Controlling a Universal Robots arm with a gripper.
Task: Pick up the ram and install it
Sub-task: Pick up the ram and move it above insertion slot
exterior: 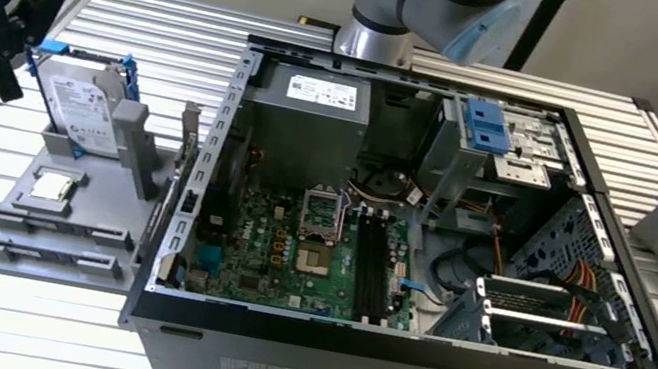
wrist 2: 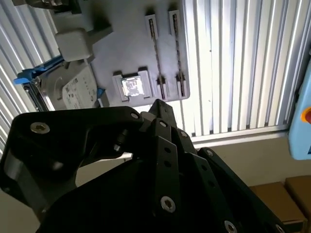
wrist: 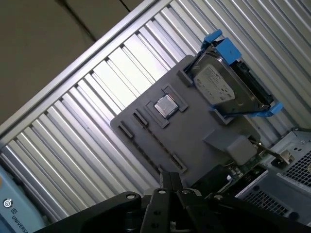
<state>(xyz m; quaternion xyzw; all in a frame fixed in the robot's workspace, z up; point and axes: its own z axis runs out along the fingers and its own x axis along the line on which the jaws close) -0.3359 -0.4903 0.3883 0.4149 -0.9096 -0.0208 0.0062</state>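
Hand point(wrist: 169, 177) is sitting closest in both wrist views. Black linkage bars are converging to a point, fingertips looking pressed together w/ nothing between them, so it's carrying nothing. It's hovering above the grey parts fixture point(wrist: 194, 131), clear of it, at the exterior view's left.

Ram point(wrist 2: 155, 53), as far as I can judge, is the thin dark strip standing on edge in one of 2 long rail holders on that fixture. The second rail point(wrist 2: 177, 51) is showing a similar strip; can't tell if that's a stick or an empty groove.

Fixture is keeping each part in its own pocket, prob for access from above:
- 1 hard drive point(wrist: 223, 90) in a blue bracket, propped in a cradle
- 1 square processor chip point(wrist: 165, 106), lying flat

1 PC case point(exterior: 409, 346) is lying open on its side just beside the fixture on the slatted worktop point(exterior: 128, 17). Motherboard point(exterior: 277, 247) is facing up, leaving the memory slots point(exterior: 371, 268) reachable. Pick isn't looking done yet.
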